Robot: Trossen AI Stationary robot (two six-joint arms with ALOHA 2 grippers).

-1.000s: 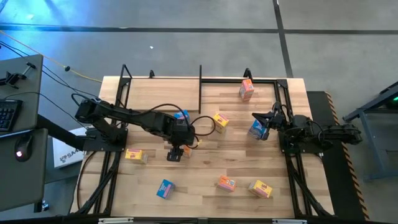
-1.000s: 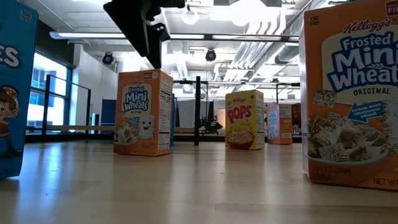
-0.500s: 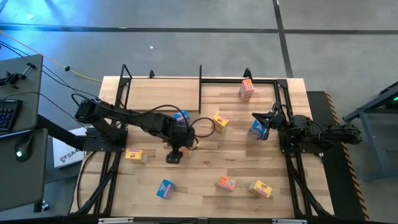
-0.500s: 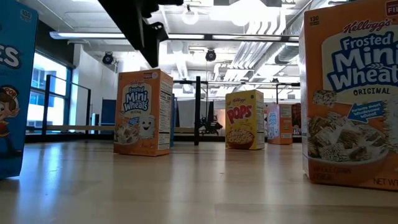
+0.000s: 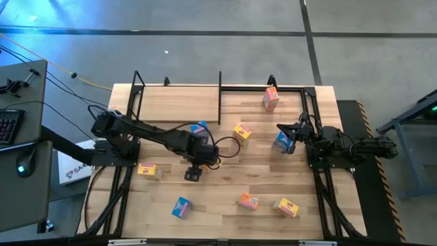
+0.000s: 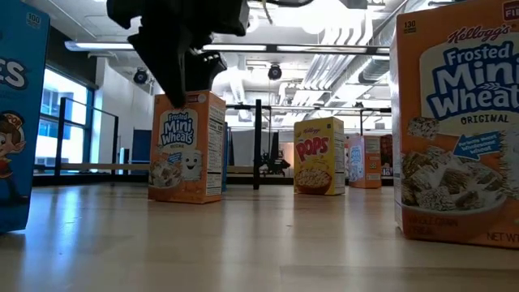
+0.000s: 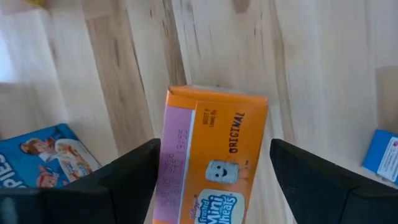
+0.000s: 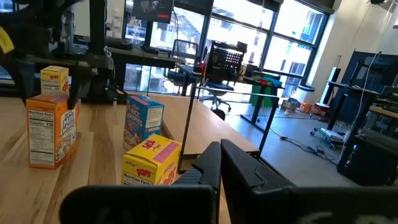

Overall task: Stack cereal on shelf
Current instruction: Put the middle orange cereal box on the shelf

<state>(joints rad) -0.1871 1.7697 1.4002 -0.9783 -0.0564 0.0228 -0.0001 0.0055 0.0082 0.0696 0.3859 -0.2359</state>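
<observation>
The left gripper (image 5: 193, 175) is over an orange box (image 7: 211, 158) near mid-bench, with its fingers (image 7: 134, 171) spread open, one on each side of the box's top end and clear of its faces. In the low view the gripper (image 6: 185, 85) hangs just above that box (image 6: 186, 146), not yet lowered around it. A blue box (image 7: 53, 152) lies on the bench beside one finger; another blue box (image 7: 380, 155) lies beyond the other finger. The step in hand is judged to be the approach for picking the orange box. The next move calls for descent until the fingers straddle the box sides, then closure, lift, and transfer to the shelf (image 5: 179, 104) at the far edge of the bench, well beyond the fingers. No cereal stands on the shelf board yet, so the task is at an early stage. The right gripper (image 5: 287, 134) waits at the right side with a blue box (image 5: 282, 141) at its fingers; they are shut, but not on it.
</observation>
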